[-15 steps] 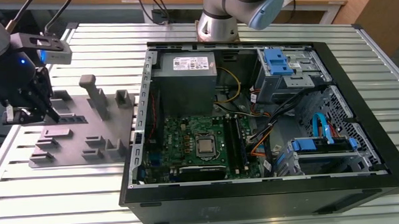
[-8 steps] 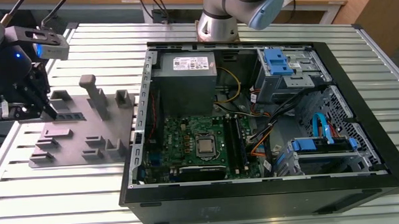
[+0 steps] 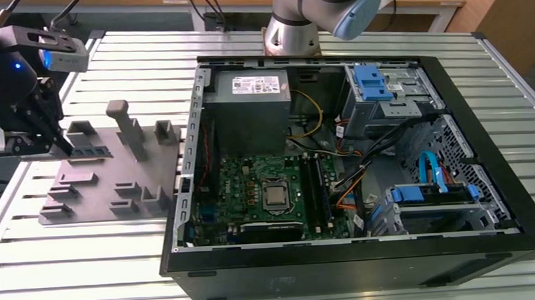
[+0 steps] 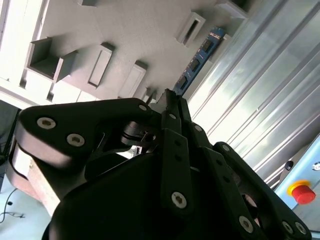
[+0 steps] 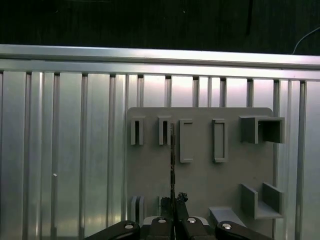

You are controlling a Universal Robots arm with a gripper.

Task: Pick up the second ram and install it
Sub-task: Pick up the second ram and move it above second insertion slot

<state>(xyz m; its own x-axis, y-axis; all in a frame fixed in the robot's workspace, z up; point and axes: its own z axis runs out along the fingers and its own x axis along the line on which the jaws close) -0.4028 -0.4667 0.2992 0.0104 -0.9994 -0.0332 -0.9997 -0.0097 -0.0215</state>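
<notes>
In the second wrist view, you lose the near end of the second ram (image 4: 196, 64), a long, thin blue-green memory board with dark chips, behind the closed black gripper (image 4: 169, 97). The marks on its chips are too small for you to tell. The round red button (image 4: 302, 192) is blurred, and the grey plastic plate with slots (image 4: 140, 30) runs off the picture. In the first wrist view, the board is edge-on to you, a thin dark line, and the gripper's body is cut off. In the exterior view, the edges cut off the gripper and the silver-grey robot arm (image 3: 303, 19).
</notes>
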